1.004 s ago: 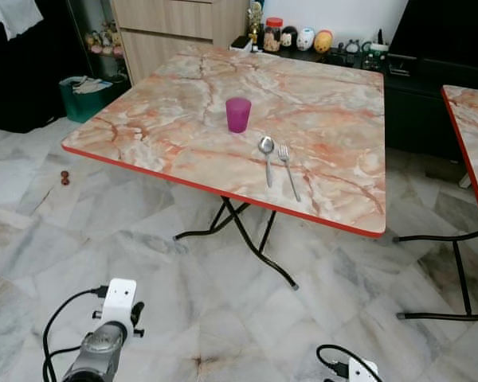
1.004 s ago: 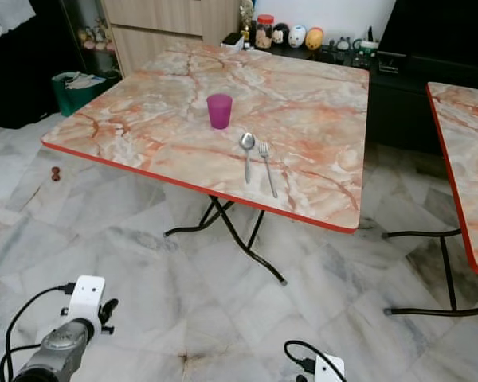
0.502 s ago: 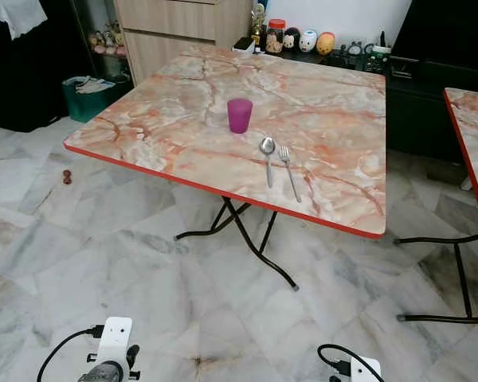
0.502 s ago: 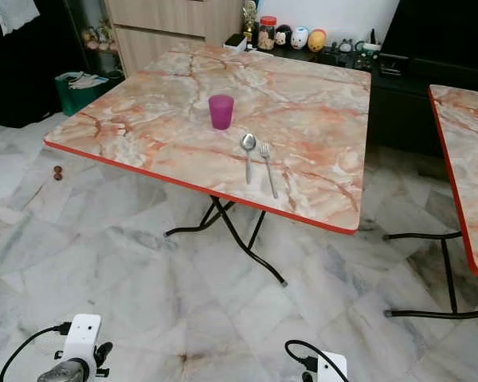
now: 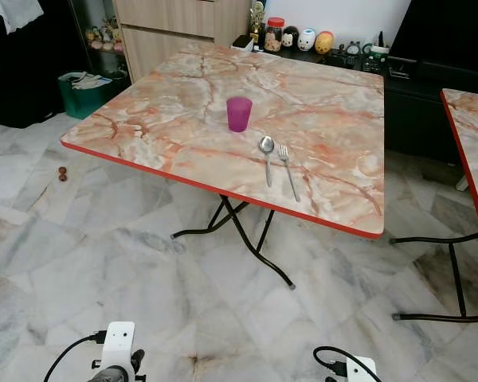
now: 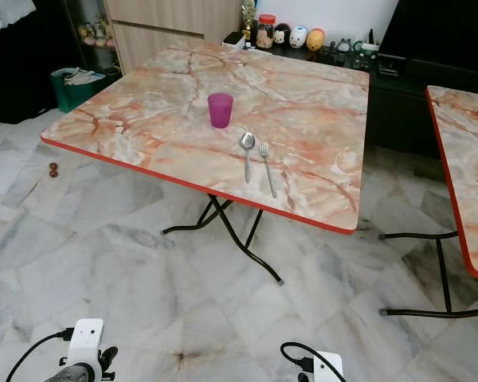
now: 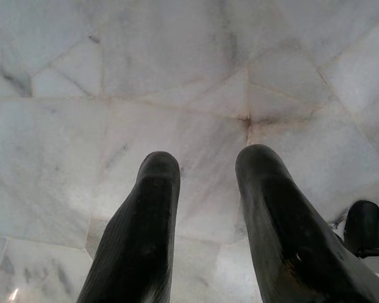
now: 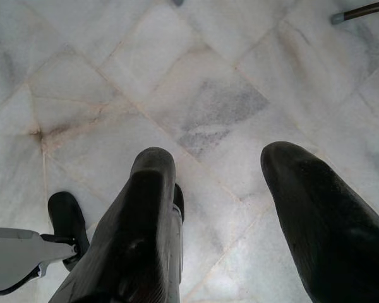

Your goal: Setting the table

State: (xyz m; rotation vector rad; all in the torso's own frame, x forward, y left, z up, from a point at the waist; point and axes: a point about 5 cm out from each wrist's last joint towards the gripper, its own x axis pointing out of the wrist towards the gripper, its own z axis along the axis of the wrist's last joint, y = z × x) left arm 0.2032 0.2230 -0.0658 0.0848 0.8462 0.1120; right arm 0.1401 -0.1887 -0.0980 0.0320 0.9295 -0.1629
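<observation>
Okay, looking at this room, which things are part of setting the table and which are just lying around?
Part of the job:
- purple cup
- spoon
- fork
- marble-look table they sit on

Just lying about:
- green bin by the cupboard
- small dark thing on the floor
- jar and figurines on the dark sideboard
- second table to the right

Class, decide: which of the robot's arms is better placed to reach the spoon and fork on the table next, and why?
The right arm. Both hang low over the floor, fingers open and empty. Spoon and fork lie near the middle of the head view, nearer the right gripper than the left gripper.
</observation>
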